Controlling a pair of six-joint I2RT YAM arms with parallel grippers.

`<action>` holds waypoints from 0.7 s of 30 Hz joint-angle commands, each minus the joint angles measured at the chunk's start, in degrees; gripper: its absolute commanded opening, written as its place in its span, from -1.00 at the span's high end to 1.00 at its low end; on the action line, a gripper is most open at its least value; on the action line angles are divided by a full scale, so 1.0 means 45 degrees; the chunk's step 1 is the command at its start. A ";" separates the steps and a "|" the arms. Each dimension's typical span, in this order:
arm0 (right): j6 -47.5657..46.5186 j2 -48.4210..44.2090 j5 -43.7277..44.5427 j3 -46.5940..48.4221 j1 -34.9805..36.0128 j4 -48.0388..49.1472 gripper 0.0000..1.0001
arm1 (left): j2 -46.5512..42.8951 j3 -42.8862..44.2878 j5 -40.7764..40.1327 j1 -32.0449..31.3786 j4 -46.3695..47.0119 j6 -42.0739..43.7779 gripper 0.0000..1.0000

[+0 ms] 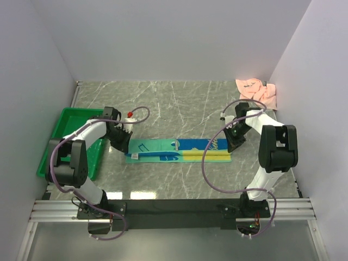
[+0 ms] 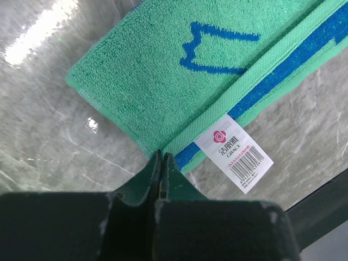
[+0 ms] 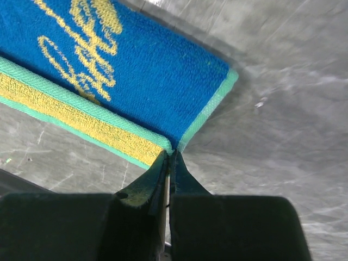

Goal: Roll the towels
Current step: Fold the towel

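A long towel [image 1: 179,150] lies flat on the marble table, folded lengthwise; it is green at the left and blue with a yellow stripe at the right. My left gripper [image 1: 124,145] is at its left end. In the left wrist view the jaws [image 2: 161,155] are shut at the green edge [image 2: 163,81], beside a white barcode label [image 2: 234,153]. My right gripper [image 1: 234,145] is at the right end. In the right wrist view its jaws [image 3: 171,154] are shut on the corner of the blue part [image 3: 147,70]. A crumpled pink towel [image 1: 256,92] lies at the back right corner.
A green bin [image 1: 70,142] stands at the left edge of the table, next to the left arm. White walls close in the table on the left, back and right. Cables loop from both arms over the table.
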 commanded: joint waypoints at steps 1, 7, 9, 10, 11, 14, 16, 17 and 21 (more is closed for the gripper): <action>-0.0026 -0.0425 0.0124 -0.0253 -0.0051 0.0221 1.00 | -0.0042 -0.0171 -0.0298 -0.0039 0.0230 0.0089 0.99; -0.0006 -0.0249 0.0124 0.0000 -0.0051 0.0125 0.97 | 0.0193 0.0024 -0.0220 -0.0117 0.0368 -0.0224 0.95; -0.0084 -0.0462 0.0105 0.0079 -0.0051 -0.0148 0.73 | 0.0057 0.0102 -0.0123 -0.0117 0.0078 0.0028 0.78; -0.0220 -0.0580 0.0105 0.0098 -0.0051 -0.0266 0.53 | -0.0176 0.0122 -0.0084 -0.0117 -0.0041 0.0146 0.72; -0.0279 -0.0949 0.0047 0.0099 -0.0051 -0.0402 0.46 | -0.0352 0.0141 0.0110 -0.0117 -0.0410 0.0495 0.60; -0.0669 -0.1614 -0.0090 0.0040 -0.0051 -0.0949 0.17 | -0.1133 -0.0033 0.0190 -0.0117 -0.0861 0.0946 0.30; -0.1116 -0.2162 -0.0246 0.0079 -0.0051 -0.1593 0.03 | -0.1698 -0.0112 0.0404 -0.0117 -0.1524 0.1551 0.12; -0.1216 -0.2357 -0.0227 0.0079 -0.0051 -0.1750 0.02 | -0.1895 -0.0228 0.0463 -0.0117 -0.1662 0.1727 0.08; -0.1432 -0.2983 -0.0674 0.0488 -0.0051 -0.2278 0.01 | -0.2852 -0.0425 0.0405 -0.0117 -0.1820 0.2002 0.01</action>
